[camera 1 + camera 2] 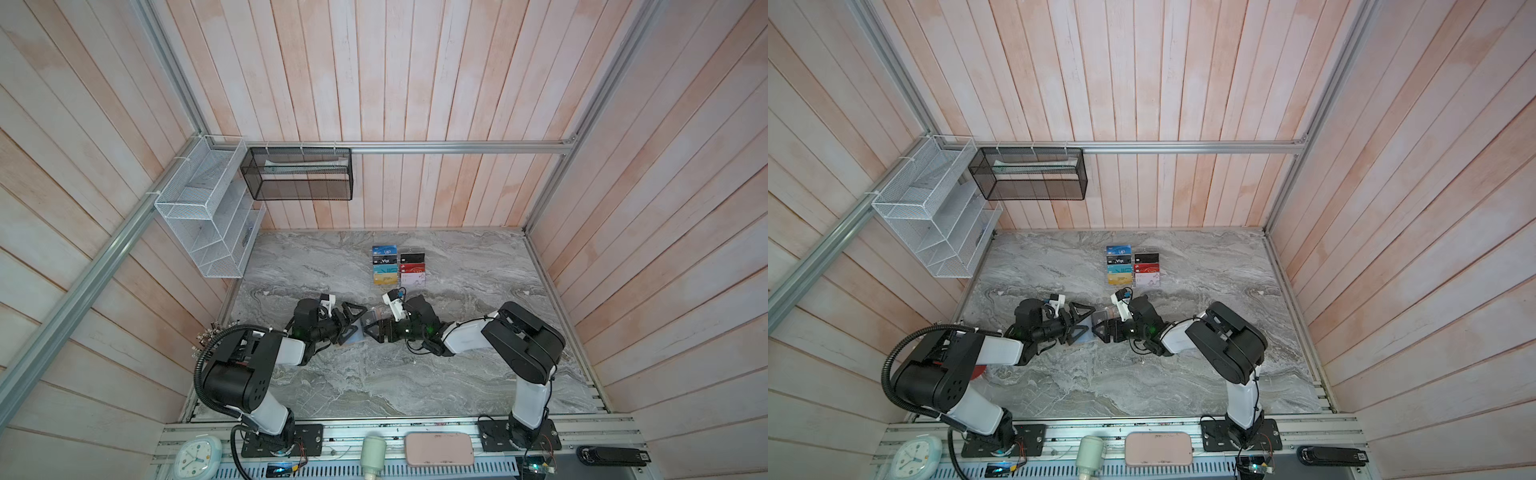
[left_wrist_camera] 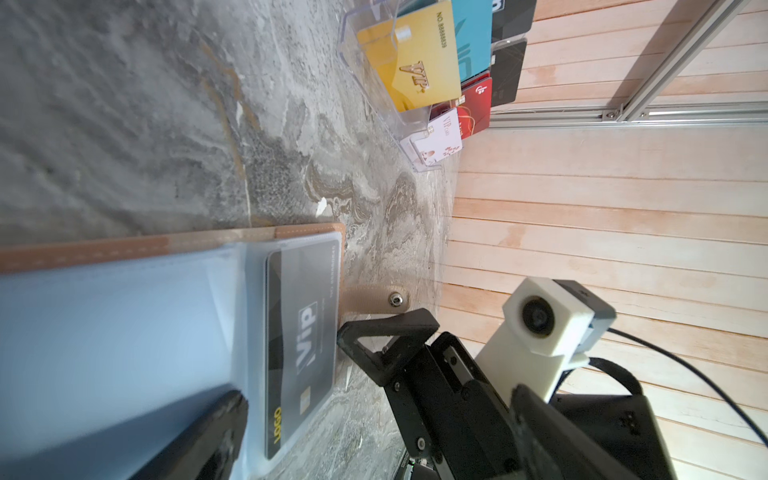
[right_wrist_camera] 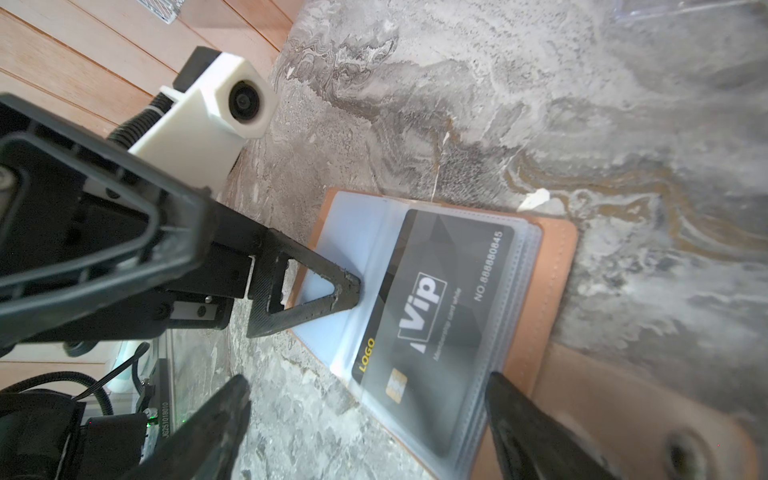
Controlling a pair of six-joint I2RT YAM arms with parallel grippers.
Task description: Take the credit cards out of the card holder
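Card holder look: the card holder [image 3: 557, 266] lies opened flat, with a tan leather-look outside, pale blue lining and a stack of clear sleeves. Its snap tab [image 2: 365, 299] sticks out from one edge.
Card: a black Vip card [image 3: 436, 299] sits inside the top sleeve. It has white "Vip" lettering, a yellow "LOGO" and a gold chip. Anything in the sleeves under it is hidden.
Card holder place: in both top views it lies on the grey marble table [image 1: 415, 374] near the middle, largely covered by the two tools. It is at 7 o'clock from the clear rack [image 1: 398, 268] of coloured cards.
Left gripper: the left gripper [image 1: 352, 324] is at the holder's 9 o'clock with its jaws spread wide. One fingertip [image 3: 353, 291] rests on the blue lining just beside the card, and nothing is pinched.
Right gripper: the right gripper [image 3: 370, 380] is at the holder's 3 o'clock with its jaws spread. Its fingers straddle the chip end of the card, one finger [image 2: 386, 332] just beside the snap tab, and it pinches nothing.
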